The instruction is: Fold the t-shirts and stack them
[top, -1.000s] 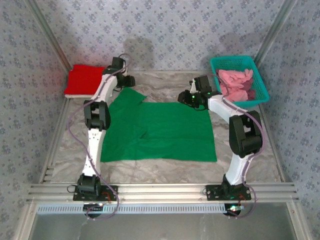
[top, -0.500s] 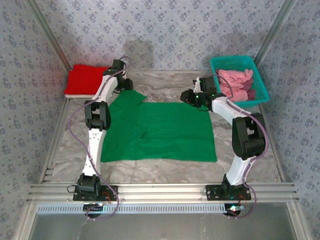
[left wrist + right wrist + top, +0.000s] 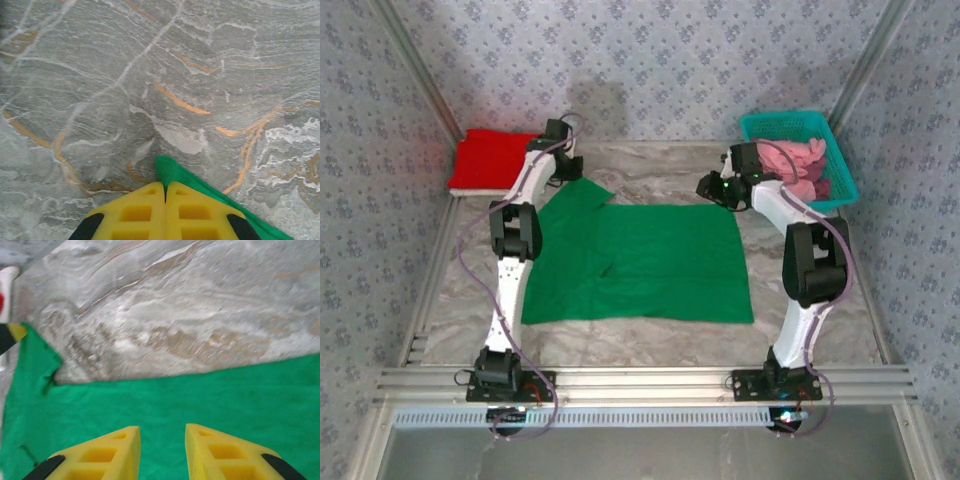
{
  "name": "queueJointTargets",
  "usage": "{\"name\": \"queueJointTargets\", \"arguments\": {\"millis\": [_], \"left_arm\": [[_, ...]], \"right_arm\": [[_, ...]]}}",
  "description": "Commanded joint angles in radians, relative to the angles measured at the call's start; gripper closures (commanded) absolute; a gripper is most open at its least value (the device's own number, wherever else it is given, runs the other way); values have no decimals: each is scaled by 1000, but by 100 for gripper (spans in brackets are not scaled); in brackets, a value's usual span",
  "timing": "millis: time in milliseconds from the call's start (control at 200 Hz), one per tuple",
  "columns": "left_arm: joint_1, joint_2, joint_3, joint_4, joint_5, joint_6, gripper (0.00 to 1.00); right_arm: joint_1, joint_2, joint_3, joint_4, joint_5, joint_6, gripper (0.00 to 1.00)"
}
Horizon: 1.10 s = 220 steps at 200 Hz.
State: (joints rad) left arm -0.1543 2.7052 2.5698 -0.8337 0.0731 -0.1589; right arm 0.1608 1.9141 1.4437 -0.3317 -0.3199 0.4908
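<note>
Currently clamping, with the left hand (image 3: 165,187), the far-left corner of the green t-shirt (image 3: 640,265), with fingers meeting flush and a small peak of green cloth poking out ahead of them onto the bare table (image 3: 150,75). Hovering, with the right hand (image 3: 162,432), just over the same shirt's far edge toward its far-right corner, with fingers standing apart, gripping nothing, and cloth lying flat beneath.

- Lying spread across the middle of the table: green t-shirt, with one sleeve splaying out at far left.
- Sitting folded at the far-left corner: red t-shirt (image 3: 490,158), apart from the green one.
- Waiting bunched in the teal basket (image 3: 790,118) at far right: pink t-shirts (image 3: 790,158).

Judging the step in hand as taking both far corners ahead of a fold toward the near edge. Advising:

- lowering the right hand until its fingers are straddling the edge, then closing on the cloth there;
- matching the left hand's height before lifting;
- raising both together, only enough for clearing the table;
- carrying the far edge evenly, landing it square on the near edge.

Otherwise risking a slipping corner or a skewed crease.
</note>
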Motion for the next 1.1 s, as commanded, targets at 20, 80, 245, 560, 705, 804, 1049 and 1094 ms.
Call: {"name": "queueJointTargets", "arguments": {"millis": [20, 80, 245, 560, 705, 804, 1049, 1094], "left_arm": [[32, -69, 40, 26, -30, 39, 100], [38, -76, 46, 32, -28, 51, 100], [45, -78, 75, 38, -36, 71, 100], [56, -78, 94, 51, -38, 88, 100], [68, -80, 98, 44, -36, 93, 100], [73, -79, 98, 41, -37, 93, 100], [91, -74, 95, 44, -41, 93, 100], [93, -76, 96, 43, -42, 95, 100]], "right_arm": [[-14, 106, 125, -151, 132, -70, 67], [-14, 157, 195, -214, 169, -73, 67], [1, 276, 361, -389, 322, -96, 63], [2, 424, 535, -476, 394, -105, 59], [3, 464, 573, -477, 414, -95, 57], [-3, 474, 578, -469, 412, -85, 54], [-6, 474, 599, -488, 456, -90, 50], [-7, 474, 605, -495, 468, -93, 50]]}}
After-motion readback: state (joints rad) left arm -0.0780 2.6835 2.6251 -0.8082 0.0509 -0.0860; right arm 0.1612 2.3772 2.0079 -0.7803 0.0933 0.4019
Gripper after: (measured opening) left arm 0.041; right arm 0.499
